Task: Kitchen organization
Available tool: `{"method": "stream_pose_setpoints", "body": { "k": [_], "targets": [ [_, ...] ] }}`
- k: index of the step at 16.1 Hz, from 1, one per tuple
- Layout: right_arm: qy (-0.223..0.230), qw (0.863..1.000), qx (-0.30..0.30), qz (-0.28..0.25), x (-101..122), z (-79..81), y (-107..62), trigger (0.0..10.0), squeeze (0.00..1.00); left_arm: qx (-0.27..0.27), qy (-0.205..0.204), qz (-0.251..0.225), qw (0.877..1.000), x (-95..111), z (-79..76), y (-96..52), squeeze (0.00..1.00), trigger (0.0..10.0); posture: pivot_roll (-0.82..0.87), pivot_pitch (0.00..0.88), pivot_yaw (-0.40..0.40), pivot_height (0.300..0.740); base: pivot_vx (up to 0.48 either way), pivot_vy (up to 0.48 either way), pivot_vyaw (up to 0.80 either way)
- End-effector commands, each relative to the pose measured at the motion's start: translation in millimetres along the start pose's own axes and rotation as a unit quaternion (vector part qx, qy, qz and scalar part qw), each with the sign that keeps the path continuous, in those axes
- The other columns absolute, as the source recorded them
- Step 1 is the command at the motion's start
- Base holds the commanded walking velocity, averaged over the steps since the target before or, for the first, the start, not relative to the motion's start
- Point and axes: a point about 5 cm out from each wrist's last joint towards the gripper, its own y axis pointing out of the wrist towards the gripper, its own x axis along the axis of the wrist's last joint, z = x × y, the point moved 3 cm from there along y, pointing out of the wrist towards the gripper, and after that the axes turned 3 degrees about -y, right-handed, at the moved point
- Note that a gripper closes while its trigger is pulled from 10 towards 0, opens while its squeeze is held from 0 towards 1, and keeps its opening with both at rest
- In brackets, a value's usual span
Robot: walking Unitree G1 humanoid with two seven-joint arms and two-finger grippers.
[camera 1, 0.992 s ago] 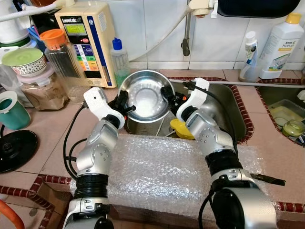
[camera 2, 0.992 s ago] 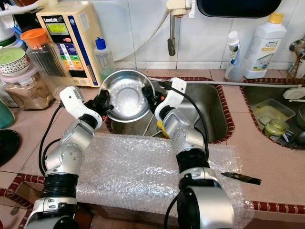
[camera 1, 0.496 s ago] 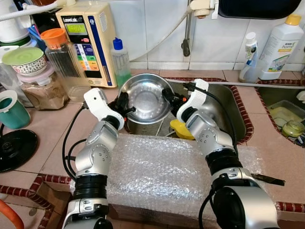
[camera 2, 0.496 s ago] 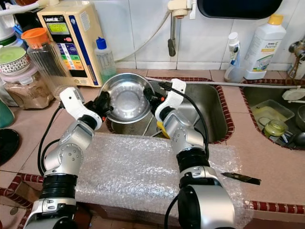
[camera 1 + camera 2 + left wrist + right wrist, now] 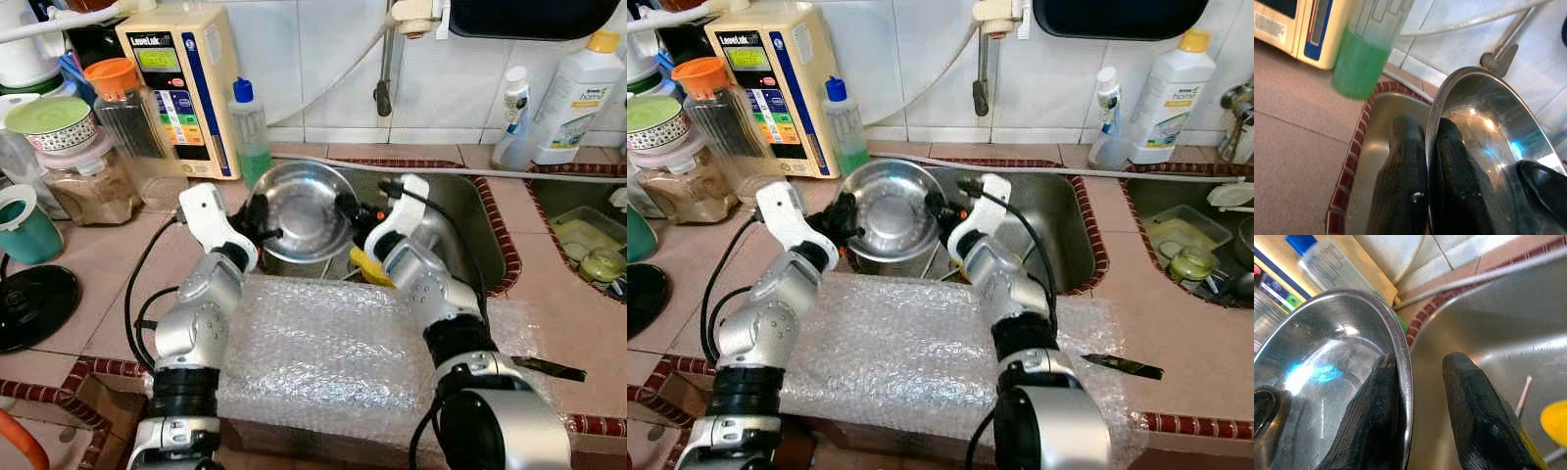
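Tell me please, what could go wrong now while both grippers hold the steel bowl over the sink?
1. The right gripper has one finger inside the steel bowl rim and the other apart outside; the left gripper pinches it. The bowl may tip and drop into the sink.
2. The green liquid bottle stands close behind; a swing could knock it.

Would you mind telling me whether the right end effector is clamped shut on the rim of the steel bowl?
No; in the right wrist view one finger lies against the steel bowl rim while the other stands apart over the sink.
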Motion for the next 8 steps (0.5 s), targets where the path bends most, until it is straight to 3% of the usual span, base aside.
{"method": "stream_pose_setpoints", "body": {
  "k": [1, 2, 3, 8],
  "targets": [
    [0.044, 0.994, -0.088, -0.055, 27.3, -29.2, -6.7, 0.0, 0.00, -0.120, 0.010, 0.030, 0.992, -17.0, -44.7, -4.7, 0.00, 0.0, 0.08, 0.000, 0.083, 0.740, 0.000, 0.000, 0.00],
    [0.048, 0.992, -0.099, -0.057, 28.1, -33.9, -8.1, 0.0, 0.00, -0.129, 0.023, 0.040, 0.991, -22.1, -46.2, -4.9, 0.57, 3.6, 0.08, 0.000, 0.083, 0.740, 0.000, 0.000, 0.00],
    [0.051, 0.991, -0.104, -0.061, 29.1, -36.2, -8.9, 0.0, 0.00, -0.130, 0.038, 0.042, 0.990, -24.7, -46.5, -5.0, 1.00, 10.0, 0.08, 0.000, 0.084, 0.740, 0.000, 0.000, 0.00],
    [0.057, 0.980, -0.168, -0.089, 35.9, -50.4, -13.5, 0.0, 0.00, -0.159, 0.078, 0.066, 0.982, -34.8, -53.3, -6.4, 1.00, 10.0, 0.09, 0.000, 0.104, 0.740, 0.000, 0.000, 0.00]
  ]
}}
